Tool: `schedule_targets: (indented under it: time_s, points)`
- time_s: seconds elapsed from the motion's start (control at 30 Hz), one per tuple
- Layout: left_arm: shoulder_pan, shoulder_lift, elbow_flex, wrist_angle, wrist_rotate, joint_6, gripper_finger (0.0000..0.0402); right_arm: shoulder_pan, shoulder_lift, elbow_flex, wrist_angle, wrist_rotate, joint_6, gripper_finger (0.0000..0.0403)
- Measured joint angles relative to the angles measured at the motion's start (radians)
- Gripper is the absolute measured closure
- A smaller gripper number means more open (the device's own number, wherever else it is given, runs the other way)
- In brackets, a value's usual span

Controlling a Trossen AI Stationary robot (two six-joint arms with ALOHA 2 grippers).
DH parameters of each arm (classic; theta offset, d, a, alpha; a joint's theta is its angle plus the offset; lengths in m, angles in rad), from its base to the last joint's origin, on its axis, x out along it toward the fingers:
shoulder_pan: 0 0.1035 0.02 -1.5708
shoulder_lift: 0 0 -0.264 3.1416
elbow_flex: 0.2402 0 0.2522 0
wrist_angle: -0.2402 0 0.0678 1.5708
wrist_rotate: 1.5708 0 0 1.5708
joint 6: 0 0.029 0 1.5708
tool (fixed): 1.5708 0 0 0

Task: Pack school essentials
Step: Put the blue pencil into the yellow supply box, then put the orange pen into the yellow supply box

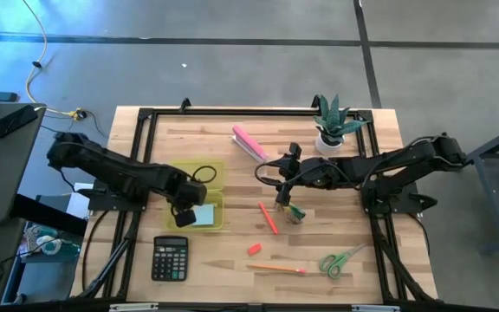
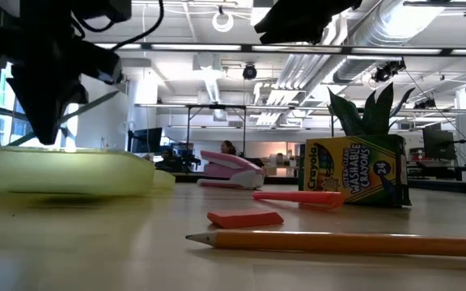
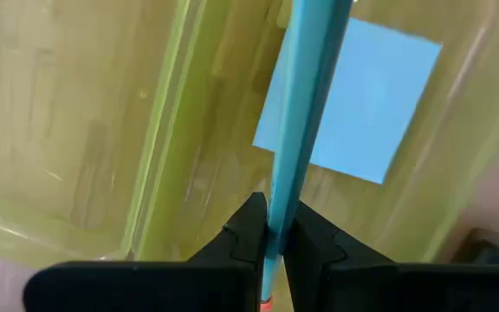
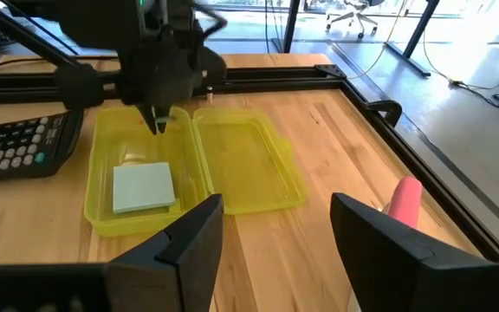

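We have the note pad [image 1: 204,216] in the yellow-green case [image 1: 216,171]; our left tool [image 3: 274,251] pinches a blue pencil [image 3: 306,104] above it. Right tool [image 4: 275,227], half open, hovers mid-table; crayon box [image 1: 294,212], marker [image 1: 268,217], eraser [image 1: 255,249], scissors [image 1: 342,259] remain.

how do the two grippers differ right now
The left gripper is shut on a blue pencil, hanging over the yellow-green case that holds the light-blue note pad. The right gripper stands half open and holds nothing, above the crayon box at mid-table. Both are dark two-finger grippers.
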Motion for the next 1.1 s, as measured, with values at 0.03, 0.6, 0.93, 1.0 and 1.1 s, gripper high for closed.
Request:
schedule_targets:
  time_s: [0.03, 0.6, 0.93, 1.0, 1.1]
  points:
    - [0.000, 0.017, 0.000, 0.001, 0.001, 0.007, 0.0382, 0.000, 0.000, 0.000, 0.000, 0.000, 0.000, 0.0199]
    - [0.002, 0.109, 0.001, 0.048, 0.001, 0.083, 0.0335, 0.000, 0.000, 0.000, -0.001, 0.026, -0.003, 0.0199]
    - [0.002, 0.109, 0.039, 0.044, 0.000, 0.127, 0.0259, 0.000, 0.000, 0.000, -0.004, 0.028, -0.003, 0.0199]
    - [0.002, 0.101, 0.063, 0.044, -0.004, 0.157, 0.0256, 0.000, 0.000, 0.000, -0.004, 0.028, -0.003, 0.0199]
    - [0.002, 0.081, 0.095, 0.041, -0.006, 0.198, 0.0255, 0.000, 0.000, 0.000, -0.009, 0.028, 0.020, 0.0199]
